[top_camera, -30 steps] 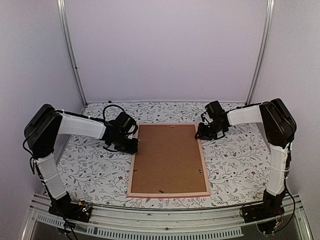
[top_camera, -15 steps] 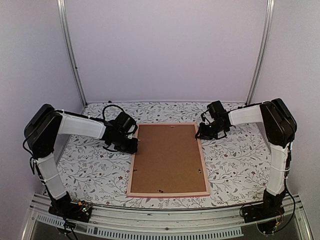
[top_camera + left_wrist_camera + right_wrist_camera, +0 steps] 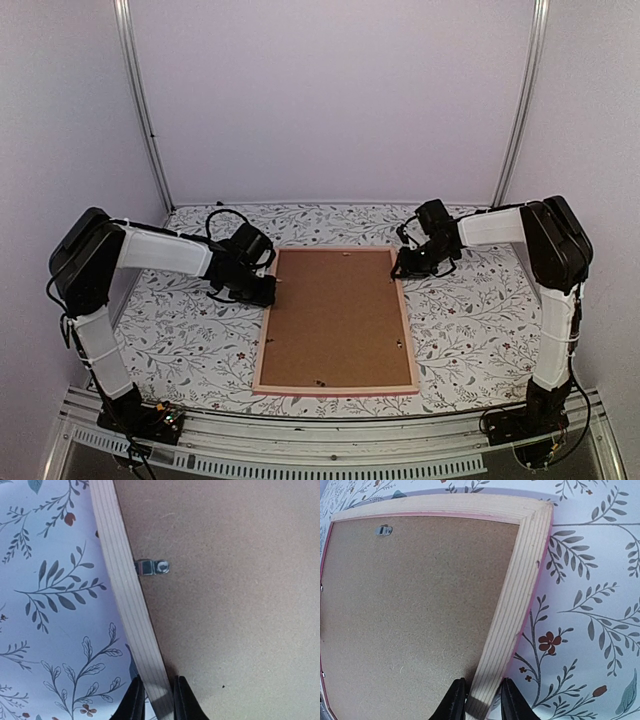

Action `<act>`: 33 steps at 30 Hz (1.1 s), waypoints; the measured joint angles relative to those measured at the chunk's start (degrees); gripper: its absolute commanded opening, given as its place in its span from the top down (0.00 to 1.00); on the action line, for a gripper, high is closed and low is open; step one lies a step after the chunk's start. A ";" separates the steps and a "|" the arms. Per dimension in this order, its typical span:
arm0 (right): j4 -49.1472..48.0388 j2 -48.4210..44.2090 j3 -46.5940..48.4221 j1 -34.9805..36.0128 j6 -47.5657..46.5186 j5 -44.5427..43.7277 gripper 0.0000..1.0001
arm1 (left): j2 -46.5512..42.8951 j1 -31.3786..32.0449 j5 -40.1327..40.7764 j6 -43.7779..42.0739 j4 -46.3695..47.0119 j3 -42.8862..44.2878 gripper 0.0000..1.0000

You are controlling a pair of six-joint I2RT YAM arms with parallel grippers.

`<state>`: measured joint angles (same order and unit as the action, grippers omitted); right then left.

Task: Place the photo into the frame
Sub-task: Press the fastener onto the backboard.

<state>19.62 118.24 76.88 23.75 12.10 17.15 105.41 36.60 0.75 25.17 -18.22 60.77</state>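
Observation:
The pink-edged frame point(image 3: 336, 390) lies back up on the floral table, its brown backing board point(image 3: 335, 315) showing. My left gripper point(image 3: 268, 290) sits low at the frame's left rail near the far corner. In the left wrist view the gripper point(image 3: 158, 700) has one black finger on each side of the pale wooden rail point(image 3: 120, 580), shut on it. My right gripper point(image 3: 400, 268) is at the right rail near the far right corner. There too the gripper point(image 3: 482, 700) straddles the rail point(image 3: 520, 595). The photo is out of view.
Small metal clips point(image 3: 152, 567) point(image 3: 383, 530) hold the board in the frame. The floral cloth point(image 3: 470, 320) covers the table around it. Upright metal posts point(image 3: 140, 110) point(image 3: 520, 110) and pale walls close in the back and sides.
The right wrist has shifted very slightly toward the back. The frame and the left arm have not visibly moved.

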 measured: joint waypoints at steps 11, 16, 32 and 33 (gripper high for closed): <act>4.55 0.79 2.34 -0.59 -6.60 1.33 0.74 | 0.26 0.02 -0.20 0.24 -0.13 0.35 0.85; 6.93 1.53 4.13 -0.66 -10.10 0.87 0.66 | 0.26 -0.15 -0.24 0.44 -0.15 0.35 0.85; 9.46 1.73 4.50 -3.08 -13.03 6.05 0.55 | 0.26 -0.63 -0.22 0.61 -0.04 0.37 0.84; 9.35 1.68 4.44 -3.41 -12.44 6.69 0.54 | 0.26 -0.63 -0.22 0.66 -0.02 0.37 0.84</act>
<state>28.97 119.92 81.32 20.34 -0.34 23.83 105.67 35.97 0.54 25.82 -18.24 61.14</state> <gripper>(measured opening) 0.434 0.172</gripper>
